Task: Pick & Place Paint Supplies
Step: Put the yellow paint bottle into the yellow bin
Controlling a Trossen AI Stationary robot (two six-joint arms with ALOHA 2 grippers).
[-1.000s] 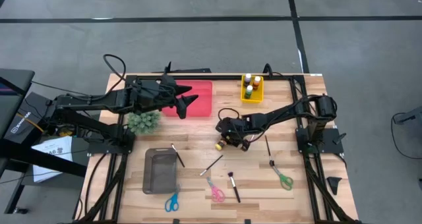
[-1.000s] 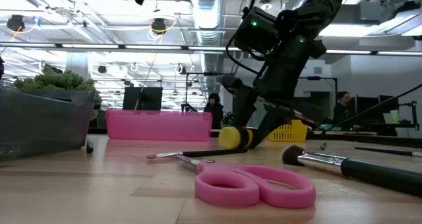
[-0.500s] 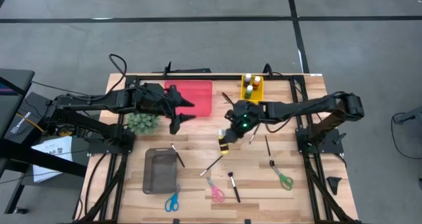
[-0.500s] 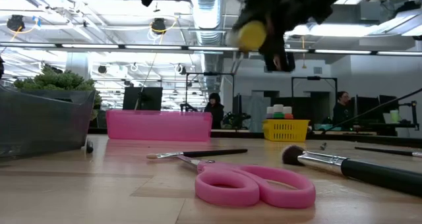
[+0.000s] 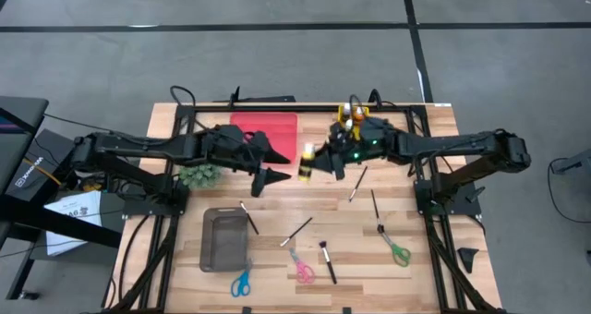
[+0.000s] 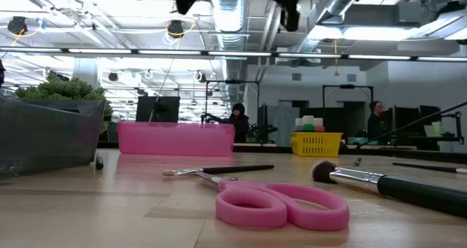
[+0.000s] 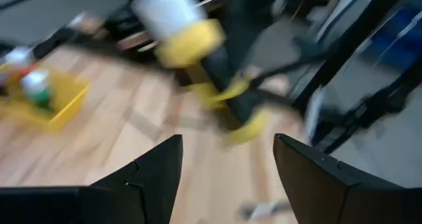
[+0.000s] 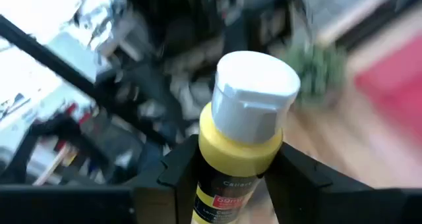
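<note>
My right gripper [image 5: 319, 163] is shut on a yellow paint bottle [image 5: 306, 163] with a white cap, high above the table's middle. In the right wrist view the bottle [image 8: 241, 145] stands between my fingers, cap up. My left gripper [image 5: 269, 164] is open just left of it, and its wrist view shows the bottle [image 7: 179, 28] ahead of the gap [image 7: 227, 178]. More bottles stand in the yellow bin [image 5: 354, 122]. Thin brushes [image 5: 297, 229] [image 5: 247, 217] [image 5: 357, 183] lie flat on the wood. My right gripper pinches the yellow bottle by its body [image 8: 227, 178], just below the shoulder, between the two fingers [image 8: 173, 174]. The fingers come roughly level from the table's right. The bottle is lifted clear, and its white cap [image 8: 254, 92] points up and toward the far edge.
A red tray [image 5: 277, 134] lies at the far edge, a fuzzy green tuft [image 5: 199, 175] at the left and a grey bin [image 5: 225, 239] near the front. Blue [image 5: 241, 283], pink [image 5: 302, 269] and green scissors [image 5: 397, 250] and a thick brush [image 5: 328, 261] lie along the near side.
My right gripper has lifted the yellow bottle off the table, where it lay on its side, and has carried it up and toward the far edge, close to my left gripper. My left gripper has come right and a little toward the near edge, staying open.
</note>
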